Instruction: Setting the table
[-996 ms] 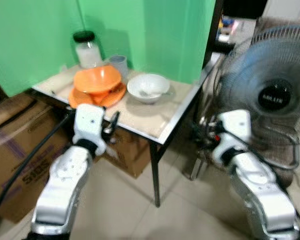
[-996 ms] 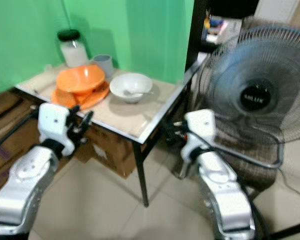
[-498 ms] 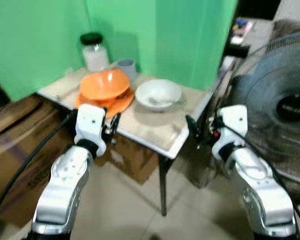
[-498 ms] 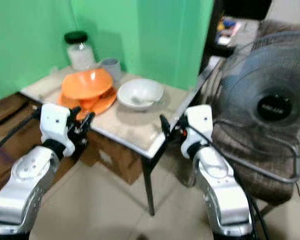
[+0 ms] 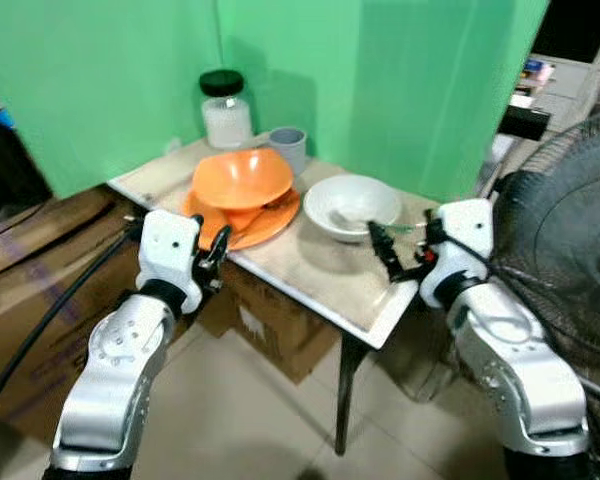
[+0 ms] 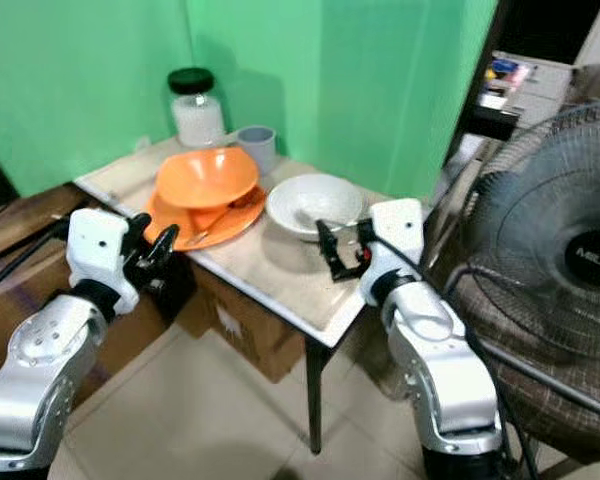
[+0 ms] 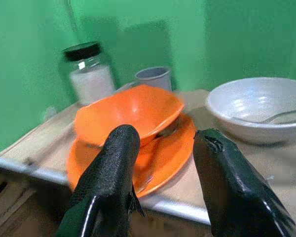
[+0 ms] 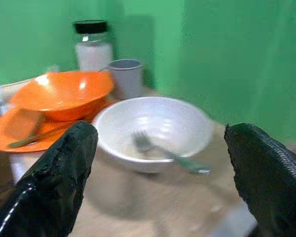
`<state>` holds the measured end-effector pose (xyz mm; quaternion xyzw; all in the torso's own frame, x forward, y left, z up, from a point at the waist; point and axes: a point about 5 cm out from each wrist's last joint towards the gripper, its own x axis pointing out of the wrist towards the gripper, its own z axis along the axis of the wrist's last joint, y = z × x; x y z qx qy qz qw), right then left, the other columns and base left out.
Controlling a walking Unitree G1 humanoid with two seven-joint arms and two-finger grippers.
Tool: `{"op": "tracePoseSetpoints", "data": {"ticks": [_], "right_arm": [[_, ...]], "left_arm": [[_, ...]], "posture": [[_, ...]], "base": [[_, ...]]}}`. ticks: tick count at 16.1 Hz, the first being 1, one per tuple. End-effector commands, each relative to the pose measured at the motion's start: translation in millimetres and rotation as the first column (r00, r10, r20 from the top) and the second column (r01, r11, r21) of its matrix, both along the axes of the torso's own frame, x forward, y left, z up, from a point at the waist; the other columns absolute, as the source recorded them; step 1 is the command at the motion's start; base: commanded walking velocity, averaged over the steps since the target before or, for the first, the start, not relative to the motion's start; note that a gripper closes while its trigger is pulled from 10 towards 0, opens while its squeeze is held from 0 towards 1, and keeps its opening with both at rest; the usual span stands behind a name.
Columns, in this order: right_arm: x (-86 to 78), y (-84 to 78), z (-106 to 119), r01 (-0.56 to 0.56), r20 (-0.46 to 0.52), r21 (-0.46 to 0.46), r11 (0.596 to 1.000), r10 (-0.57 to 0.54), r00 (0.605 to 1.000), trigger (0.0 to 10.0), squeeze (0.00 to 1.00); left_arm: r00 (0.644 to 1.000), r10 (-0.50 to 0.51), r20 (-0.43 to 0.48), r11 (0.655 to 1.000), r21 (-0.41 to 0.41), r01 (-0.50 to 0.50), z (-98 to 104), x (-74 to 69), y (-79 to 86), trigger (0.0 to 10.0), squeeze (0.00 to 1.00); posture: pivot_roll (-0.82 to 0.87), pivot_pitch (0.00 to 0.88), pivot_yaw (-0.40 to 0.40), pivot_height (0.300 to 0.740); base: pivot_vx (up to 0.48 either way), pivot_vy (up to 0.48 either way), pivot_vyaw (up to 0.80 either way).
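Note:
An orange bowl (image 5: pixel 242 178) rests on an orange plate (image 5: pixel 270 218) on a small beige table (image 5: pixel 320 275). Beside it is a white bowl (image 5: pixel 350 200) with a fork (image 8: pixel 158 150) lying inside. A grey cup (image 5: pixel 287 148) and a black-lidded glass jar (image 5: pixel 226 115) stand behind them by the green wall. My left gripper (image 5: pixel 218 245) is open at the table's near edge, just short of the orange plate. My right gripper (image 5: pixel 385 255) is wide open over the table's right part, close to the white bowl. Neither gripper holds anything.
A large standing fan (image 5: pixel 570 250) is close on the right, behind my right arm. Cardboard boxes (image 5: pixel 40 260) sit on the floor at the left, and another box (image 5: pixel 280 320) under the table. A green backdrop closes off the back.
The camera has swung left and closer to the table. My right gripper has moved from beside the fan to over the table near the white bowl. The left gripper stays at the table's edge.

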<state>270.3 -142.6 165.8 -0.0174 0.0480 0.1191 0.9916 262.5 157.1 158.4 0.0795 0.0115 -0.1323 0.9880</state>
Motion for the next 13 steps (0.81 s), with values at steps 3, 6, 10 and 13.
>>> {"op": "tracePoseSetpoints", "data": {"ticks": [3, 6, 10, 13], "right_arm": [[2.1, -5.2, 2.7, 0.024, 0.006, 0.011, 1.000, -0.024, 1.000, 10.0, 1.00], [5.6, -4.6, 4.5, 0.016, 0.010, 0.007, 1.000, -0.016, 1.000, 10.0, 1.00], [3.6, -8.0, 4.4, 0.027, 0.005, 0.000, 1.000, -0.027, 1.000, 10.0, 1.00], [1.2, -12.9, 4.7, 0.044, -0.005, -0.011, 0.999, -0.044, 0.999, 10.0, 1.00]], "left_arm": [[0.999, -0.049, -0.009, 0.999, 0.006, 0.050, -0.5, -1.5, -7.6, 10.0, 0.00], [0.999, -0.046, -0.009, 0.999, 0.011, 0.047, -1.0, 0.5, -6.5, 10.0, 0.00], [0.997, -0.072, -0.005, 0.997, 0.009, 0.072, 0.2, 4.5, -10.3, 10.0, 0.00], [0.994, -0.109, -0.014, 0.994, 0.009, 0.109, -1.8, 7.4, -16.3, 10.0, 0.00]], "posture": [[0.07, 0.000, 0.051, 0.740], [0.08, 0.000, 0.042, 0.740], [0.05, 0.000, 0.068, 0.740], [0.03, 0.000, 0.087, 0.740]], "base": [[0.317, 0.000, 0.00], [0.316, 0.000, 0.00], [0.320, 0.000, 0.00], [0.317, 0.000, 0.00]]}}
